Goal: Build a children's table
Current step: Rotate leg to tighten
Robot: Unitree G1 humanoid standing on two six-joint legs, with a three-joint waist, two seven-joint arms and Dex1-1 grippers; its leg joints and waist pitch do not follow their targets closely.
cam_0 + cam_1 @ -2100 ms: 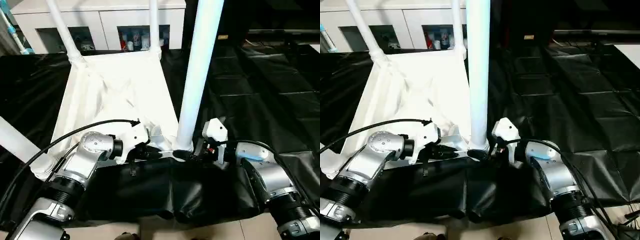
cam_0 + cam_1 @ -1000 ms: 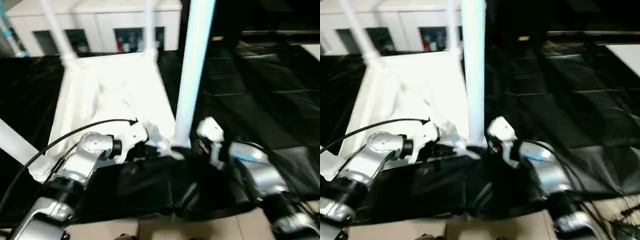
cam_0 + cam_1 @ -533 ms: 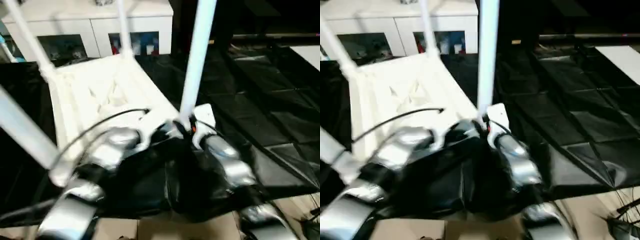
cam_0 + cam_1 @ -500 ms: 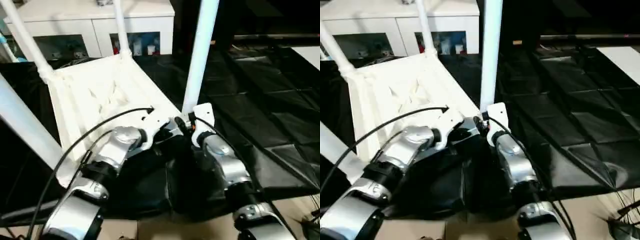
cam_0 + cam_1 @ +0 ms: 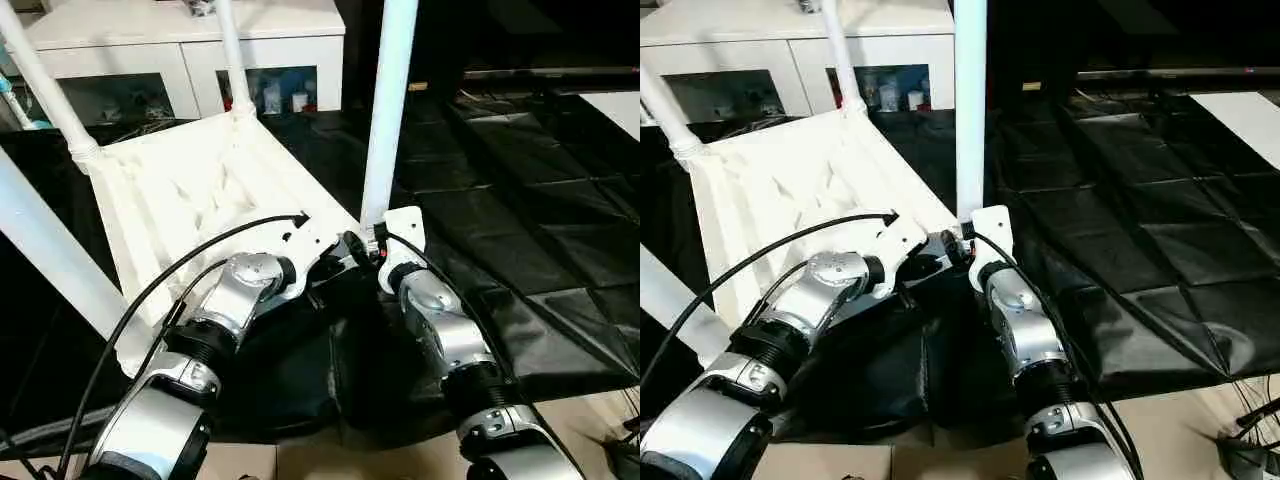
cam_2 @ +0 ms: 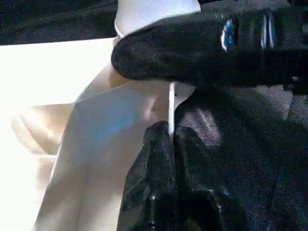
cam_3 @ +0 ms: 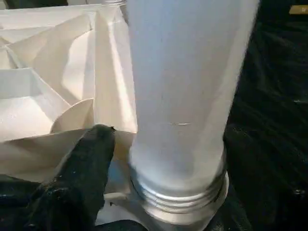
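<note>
The children's table [image 5: 190, 190] lies upside down on black cloth, ribbed underside up, with its white legs standing in the corner sockets. The nearest leg [image 5: 388, 110] rises at the near right corner. My left gripper [image 6: 169, 130] is shut on the thin rim of the tabletop [image 6: 96, 139] right beside that corner. My right gripper [image 5: 362, 243] is at the base of the same leg [image 7: 183, 96]. One black finger [image 7: 82, 168] stands a little apart from the tube, so the jaws look open around it. The other finger is hidden.
A white cabinet [image 5: 190, 50] with glass doors stands behind the table. The black cloth [image 5: 520, 220] spreads wide to the right in folds. Pale floor [image 5: 300, 460] shows at the near edge. A black cable [image 5: 150, 290] loops over my left forearm.
The table has swung around its near corner. Both grippers stay at that corner, the left one still pinching the rim.
</note>
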